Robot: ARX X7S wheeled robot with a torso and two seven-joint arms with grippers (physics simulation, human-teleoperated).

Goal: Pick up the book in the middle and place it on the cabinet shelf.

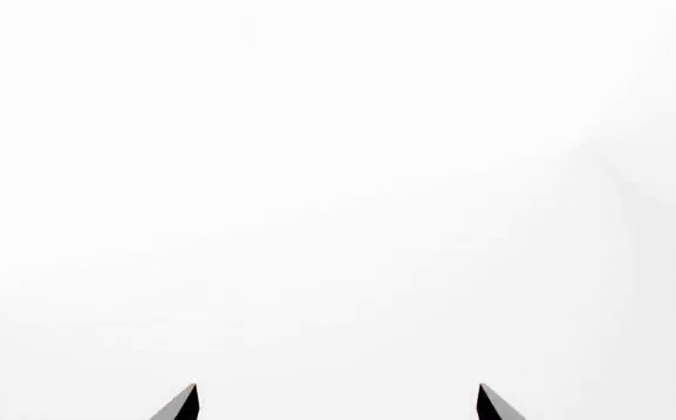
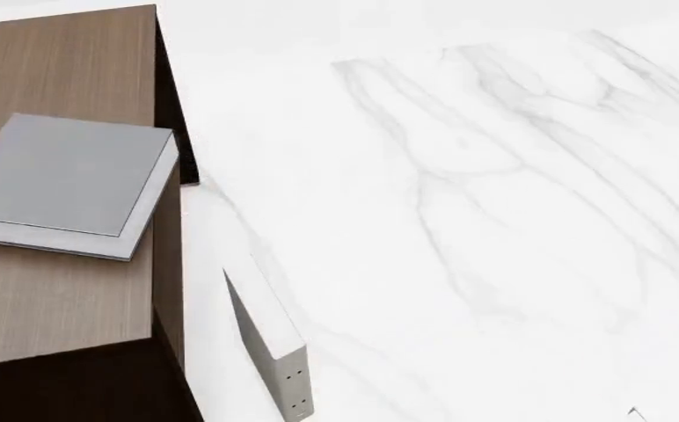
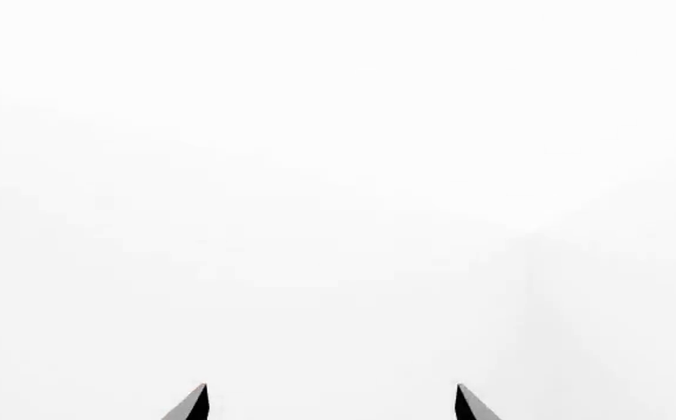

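On top of the brown wood-grain cabinet shelf [image 2: 58, 61] lies the thick grey hardback book [image 2: 64, 171], placement looks done; left gripper [image 1: 338, 404] and right gripper [image 3: 328, 404] both spread, empty.

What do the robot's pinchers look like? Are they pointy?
Yes, pointy. Each wrist view shows only two dark, almost black, triangular fingertips against plain white. No cables, markings or arms are visible.

No legible text on anything.
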